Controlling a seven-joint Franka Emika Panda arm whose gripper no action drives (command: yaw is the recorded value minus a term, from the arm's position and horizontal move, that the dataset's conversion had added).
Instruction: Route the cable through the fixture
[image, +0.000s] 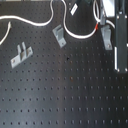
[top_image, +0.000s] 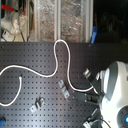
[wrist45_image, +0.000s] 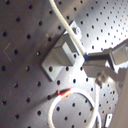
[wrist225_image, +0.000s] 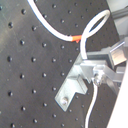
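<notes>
Cable (top_image: 35, 71): pinched by the fingers (wrist45_image: 95, 57) beside a grey fixture (wrist45_image: 61, 59).
Done: cable brought to fixture.
Left: seating looks unfinished; second fixture (image: 20, 54) untouched.

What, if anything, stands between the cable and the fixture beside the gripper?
Nothing visible does. In the first wrist view the cable passes right over the metal fixture, close to the gripper.

1 cable (image: 30, 22), 3 metal fixtures (image: 59, 35) (1st ext. view), 1 gripper (image: 102, 25).
</notes>
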